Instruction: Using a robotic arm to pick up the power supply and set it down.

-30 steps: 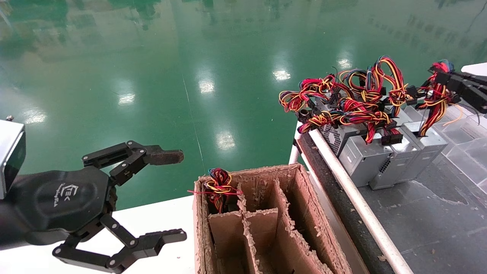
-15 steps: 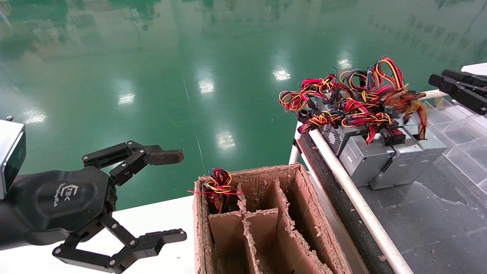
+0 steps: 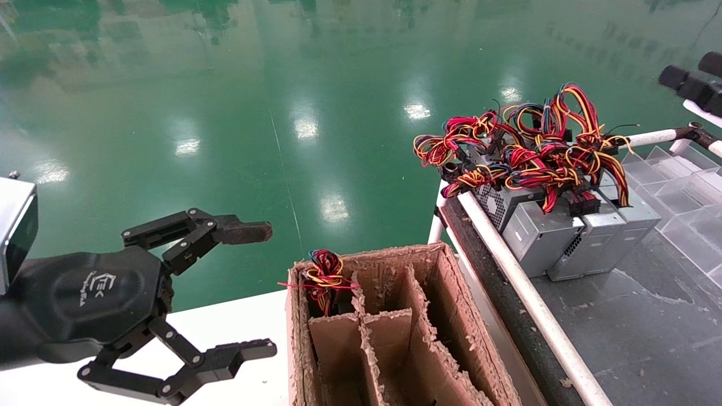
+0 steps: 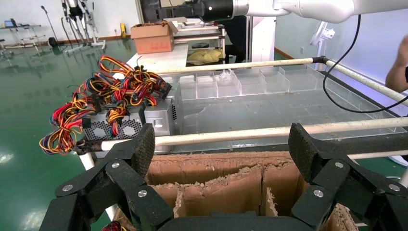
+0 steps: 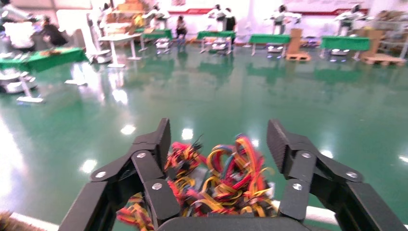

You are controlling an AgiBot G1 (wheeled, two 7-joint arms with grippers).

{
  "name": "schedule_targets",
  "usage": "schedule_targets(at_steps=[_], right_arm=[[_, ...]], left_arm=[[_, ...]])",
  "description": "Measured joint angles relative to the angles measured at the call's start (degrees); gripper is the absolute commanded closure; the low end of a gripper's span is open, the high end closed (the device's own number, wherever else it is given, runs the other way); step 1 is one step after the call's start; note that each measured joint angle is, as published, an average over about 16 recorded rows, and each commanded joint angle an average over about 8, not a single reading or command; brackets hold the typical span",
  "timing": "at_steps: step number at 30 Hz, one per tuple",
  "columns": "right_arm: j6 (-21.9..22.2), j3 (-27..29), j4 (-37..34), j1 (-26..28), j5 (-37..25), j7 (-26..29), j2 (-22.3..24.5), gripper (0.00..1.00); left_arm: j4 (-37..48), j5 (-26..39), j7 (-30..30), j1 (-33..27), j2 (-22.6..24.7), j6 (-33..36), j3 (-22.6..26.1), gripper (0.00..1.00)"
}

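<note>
No power supply [image 3: 541, 234] is held: the right pincer [image 5: 219, 147] is spread empty above the wires, the left pincer [image 3: 251, 293] parked splayed at 8 o'clock.

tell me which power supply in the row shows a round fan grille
The leftmost power supply, nearest the white rail. Its end face shows a round fan grille; the two to its right show plain grey metal with small vents.

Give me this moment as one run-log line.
right black two-finger gripper: open, empty, above wire bundles | grey sheet-metal power supplies: on dark table | left black gripper: open, parked beside cardboard box
</note>
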Motion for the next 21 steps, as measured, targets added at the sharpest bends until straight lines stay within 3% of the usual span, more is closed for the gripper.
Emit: schedule_targets(at_steps=[21], right_arm=[[-3.1,-1.6,20.3,-9.5,6.4,4.2,0.4,0.00]], left_arm=[[0.0,0.0,0.0,0.0,0.0,0.0,0.0,0.00]])
